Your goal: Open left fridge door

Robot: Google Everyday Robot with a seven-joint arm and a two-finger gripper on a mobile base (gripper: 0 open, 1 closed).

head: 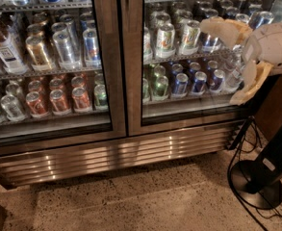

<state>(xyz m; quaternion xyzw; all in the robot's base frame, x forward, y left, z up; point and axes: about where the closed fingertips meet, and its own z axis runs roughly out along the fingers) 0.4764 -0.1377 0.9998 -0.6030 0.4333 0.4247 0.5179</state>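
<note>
Left fridge door (49, 64), upright and shut, stands well left of the hand (221, 63), hovering spread wide and empty before the right door (193, 107) at upper right.

No lettering is legible: labels on the cans (63, 47) and the bottle (3, 47) in the fridge (116, 153) cannot be read. The pincer (212, 27) hangs before the right door (135, 81), at can-shelf height.
</note>
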